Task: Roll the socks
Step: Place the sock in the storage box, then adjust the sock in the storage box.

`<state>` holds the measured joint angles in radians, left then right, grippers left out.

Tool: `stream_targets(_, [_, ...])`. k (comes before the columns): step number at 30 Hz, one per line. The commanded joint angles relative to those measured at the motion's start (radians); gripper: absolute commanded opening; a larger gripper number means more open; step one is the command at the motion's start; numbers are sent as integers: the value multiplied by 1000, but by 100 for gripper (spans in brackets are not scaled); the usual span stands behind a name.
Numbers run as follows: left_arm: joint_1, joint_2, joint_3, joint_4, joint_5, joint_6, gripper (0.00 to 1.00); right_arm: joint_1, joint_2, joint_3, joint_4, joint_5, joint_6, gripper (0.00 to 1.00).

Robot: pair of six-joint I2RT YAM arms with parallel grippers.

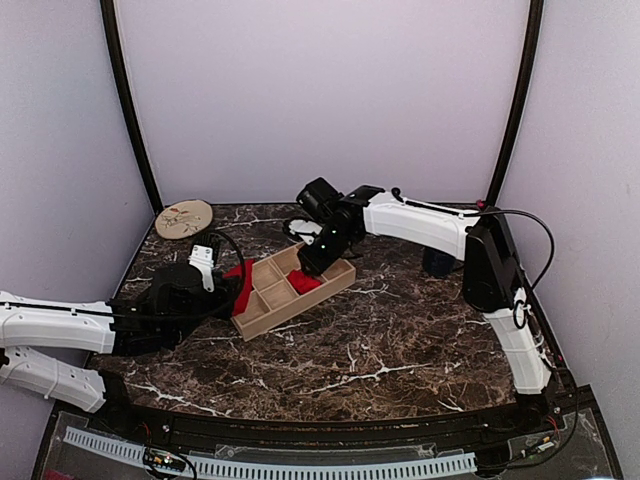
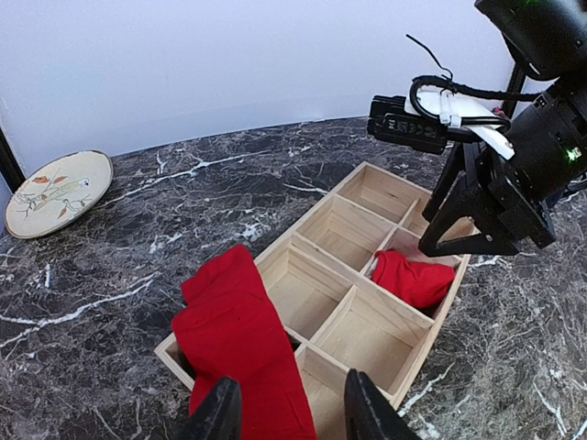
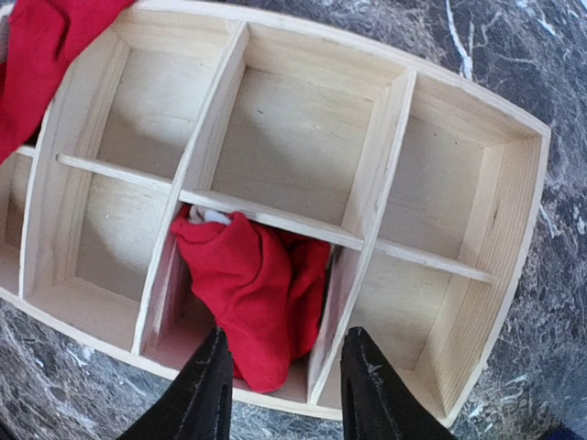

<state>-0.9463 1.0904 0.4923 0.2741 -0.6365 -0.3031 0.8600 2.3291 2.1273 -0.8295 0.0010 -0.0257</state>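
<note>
Item: rolled sock [image 3: 257, 284], red, in an inner compartment of the wooden tray [image 3: 504, 275], left of table [image 1: 400, 340] centre.
Right gripper [image 3: 284, 339]: fingers apart, directly over it.
Left gripper [image 2: 289, 385]: fingers apart, astride the loose sock [image 2: 238, 339] draped over the tray's left end.
Risk: the unheld roll may spring open, and the loose sock may slide off.

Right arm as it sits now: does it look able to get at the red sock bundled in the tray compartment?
Probably yes. The right gripper hovers directly over the bundled sock, jaws open, with nothing between them. The close divider walls might catch a finger.
</note>
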Motion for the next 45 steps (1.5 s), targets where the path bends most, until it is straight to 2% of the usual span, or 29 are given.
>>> stream_targets(1, [3,7,38,0,-1,-5,41,-6,-20,1,48,-9,18,29])
stream_targets(4, [3,11,40,0,-4,2,41,-7,10,38,41,-39,24,7])
stream_targets(7, [3,9,39,-4,-7,5,41,-7,35,66,34,-70,30,0])
stream_targets(22, [5,2,31,4,-23,25,42,-7,174,174,-17,-121,50,0])
stream_targets(30, [9,1,21,17,-28,28,43,-8,147,136,27,-101,55,0])
stream_targets(34, [12,-5,18,19,-63,28,48,-9,75,115,111,-70,44,17])
stream_targets(36, [14,-12,15,6,-101,11,57,-9,25,103,150,-60,40,27])
stream_targets(38, [21,-23,4,-14,-134,-23,67,-8,-12,95,173,-49,40,33])
stream_targets(41, [43,-44,-5,-89,-167,-145,76,-8,-62,69,194,-40,45,36])
stream_targets(45, [97,-63,4,-211,-131,-328,81,-6,-151,-36,242,-25,53,37])
